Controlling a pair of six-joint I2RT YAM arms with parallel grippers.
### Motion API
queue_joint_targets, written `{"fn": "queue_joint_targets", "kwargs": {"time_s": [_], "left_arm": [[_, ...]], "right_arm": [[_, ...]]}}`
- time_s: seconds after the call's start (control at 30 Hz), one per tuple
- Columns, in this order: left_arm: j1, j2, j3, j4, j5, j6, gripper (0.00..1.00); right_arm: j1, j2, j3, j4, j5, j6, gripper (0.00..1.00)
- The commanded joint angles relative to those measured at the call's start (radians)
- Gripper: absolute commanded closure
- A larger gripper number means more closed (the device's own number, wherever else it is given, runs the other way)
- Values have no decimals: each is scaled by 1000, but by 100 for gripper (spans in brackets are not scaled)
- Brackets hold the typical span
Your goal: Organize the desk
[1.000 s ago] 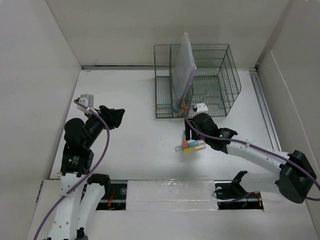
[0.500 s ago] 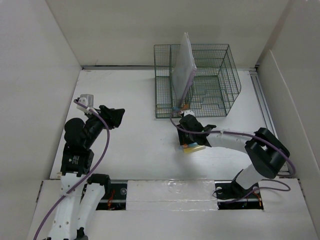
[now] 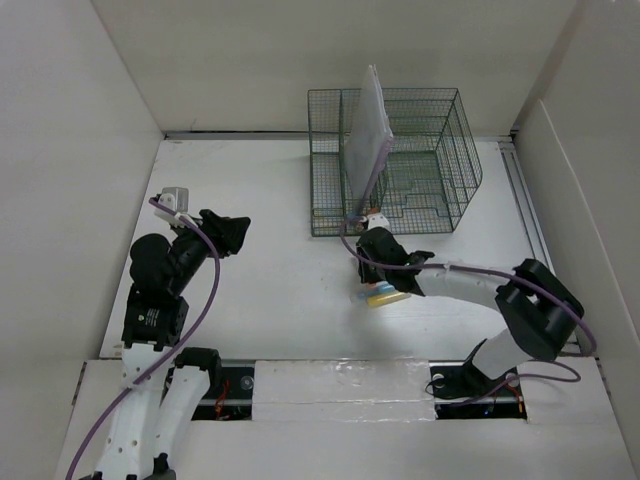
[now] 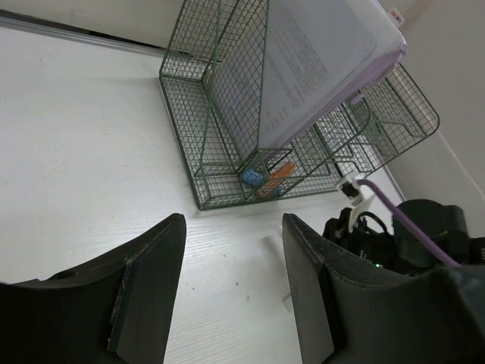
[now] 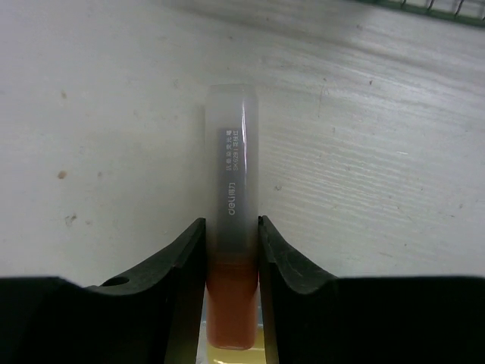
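- Top view: since a second ago the right arm has folded in, its elbow drawn from the right edge toward the middle, and the right claw [image 3: 372, 276] has come down onto the highlighters [image 3: 381, 295].
- The blue and yellow ones have barely shifted and lie on the table [image 3: 270, 290] just in front of the wire basket [image 3: 420, 190].
- The left claw [image 3: 234, 233] and its arm have not moved, and hang over the left part of the table.
- The table is white and matte, closed in by white walls [image 3: 300, 60]. The green basket stands at its far side with a sheet of paper [image 3: 368, 125] upright in it.
- Left wrist view: the left claw [image 4: 231, 227] stands about half open with nothing between its fingers [image 4: 151, 280], only bare table [image 4: 91, 152] below.
- Ahead are the basket [image 4: 220, 144], the tilted paper [image 4: 318, 68], and small blue [image 4: 254, 177] and orange [image 4: 277, 174] items in a front compartment.
- Right wrist view: the right claw [image 5: 229, 224] has closed its pads against both sides of an orange highlighter [image 5: 231, 167] with a clear cap.
- The highlighter is held off the table [image 5: 91, 114], cap pointing away.
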Motion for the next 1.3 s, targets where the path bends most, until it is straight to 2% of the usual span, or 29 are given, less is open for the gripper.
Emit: {"fn": "queue_joint_targets", "kwargs": {"time_s": [0.0, 0.2, 0.37, 0.47, 0.53, 0.7, 0.77, 0.8, 1.0, 1.27], "left_arm": [[4, 4, -6, 44, 23, 6, 50], [4, 8, -7, 51, 29, 3, 50], [4, 11, -9, 55, 37, 0, 50], [4, 11, -10, 55, 37, 2, 50], [4, 11, -7, 54, 36, 3, 50], [4, 4, -9, 51, 31, 5, 50], [4, 2, -7, 51, 31, 5, 50], [4, 5, -7, 49, 32, 5, 50], [4, 7, -7, 51, 32, 6, 50], [4, 8, -7, 51, 29, 5, 50]], "right_arm": [[22, -117, 2, 56, 36, -7, 80], [42, -314, 97, 36, 10, -60, 81], [42, -449, 226, 123, -10, -122, 80], [42, -466, 348, 143, 14, -174, 78], [-1, -458, 446, 133, 62, -211, 77], [-185, -339, 637, 7, 34, -247, 76], [-297, -290, 707, -45, 5, -254, 76], [-399, -204, 753, -92, -68, -254, 76], [-501, -32, 876, -148, -134, -282, 77], [-527, 164, 988, -203, -136, -300, 76]]}}
